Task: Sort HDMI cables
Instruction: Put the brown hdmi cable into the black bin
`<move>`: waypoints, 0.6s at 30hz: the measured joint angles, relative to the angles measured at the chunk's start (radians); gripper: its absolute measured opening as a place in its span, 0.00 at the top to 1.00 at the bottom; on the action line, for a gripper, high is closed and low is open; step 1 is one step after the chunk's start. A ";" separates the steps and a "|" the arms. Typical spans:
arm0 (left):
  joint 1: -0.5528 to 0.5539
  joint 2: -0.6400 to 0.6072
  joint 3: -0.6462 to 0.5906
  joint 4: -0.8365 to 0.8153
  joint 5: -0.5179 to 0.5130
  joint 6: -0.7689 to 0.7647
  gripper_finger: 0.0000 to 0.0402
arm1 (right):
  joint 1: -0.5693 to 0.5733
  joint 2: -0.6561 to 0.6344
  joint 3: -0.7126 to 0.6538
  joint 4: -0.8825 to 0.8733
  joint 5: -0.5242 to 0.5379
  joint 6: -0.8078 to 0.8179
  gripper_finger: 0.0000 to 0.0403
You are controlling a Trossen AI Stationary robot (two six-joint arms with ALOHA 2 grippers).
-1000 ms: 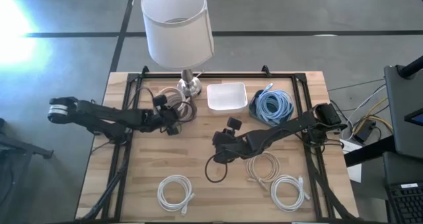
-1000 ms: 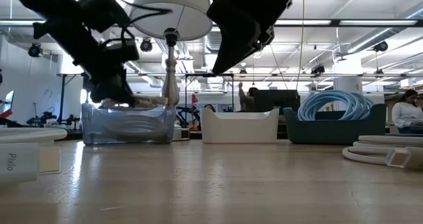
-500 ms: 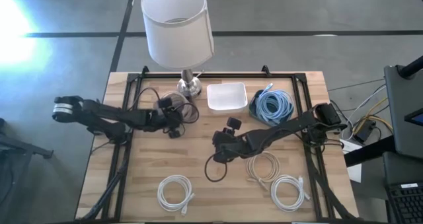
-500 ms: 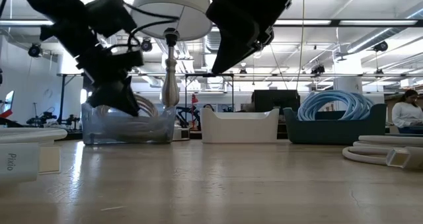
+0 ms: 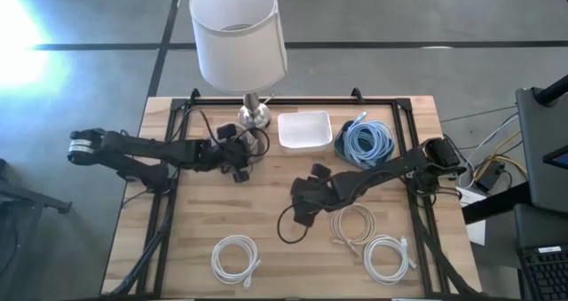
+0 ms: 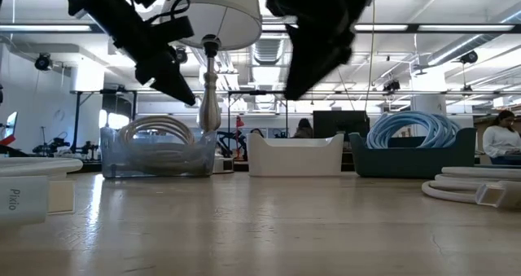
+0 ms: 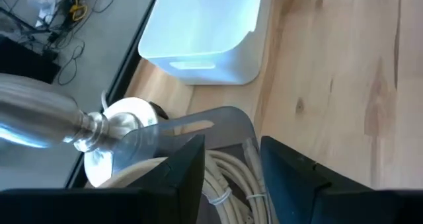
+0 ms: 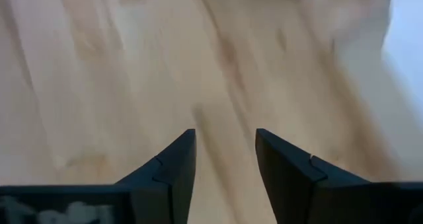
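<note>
A beige HDMI cable coil (image 7: 225,184) (image 6: 159,134) lies inside a clear bin (image 6: 155,160) beside the lamp base (image 7: 125,115). My left gripper (image 7: 231,145) (image 5: 240,159) hovers open just above it, touching nothing. Light blue coils (image 5: 364,143) fill a dark blue bin. The white bin (image 5: 304,130) between the two shows nothing inside. On the table lie a white coil (image 5: 235,257), a beige coil (image 5: 353,223) and another white coil (image 5: 388,257). My right gripper (image 8: 225,135) (image 5: 300,210) stands open over bare wood at mid-table.
A tall lamp with a white shade (image 5: 238,33) stands at the table's far edge, over the clear bin. A black loop of the robot's own wire (image 5: 288,228) hangs below the right arm. A black frame (image 5: 293,99) runs around the table's far part.
My left gripper has let go of the beige coil, which now rests in the clear bin, and has risen clear of the bin, drifting a little toward the table's right. My right gripper has shifted slightly toward the right edge.
</note>
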 joint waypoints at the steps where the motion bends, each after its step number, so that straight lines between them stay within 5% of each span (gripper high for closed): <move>1: 0.000 0.000 -0.002 0.001 0.002 0.000 0.62 | 0.001 0.000 0.000 -0.042 -0.025 0.078 0.60; 6: 0.000 0.003 -0.021 -0.006 0.002 -0.014 0.62 | 0.024 0.000 -0.041 -0.217 -0.236 0.415 0.57; 18: 0.000 0.003 -0.067 -0.007 0.003 -0.016 0.62 | 0.108 0.002 -0.181 -0.255 -0.502 0.702 0.59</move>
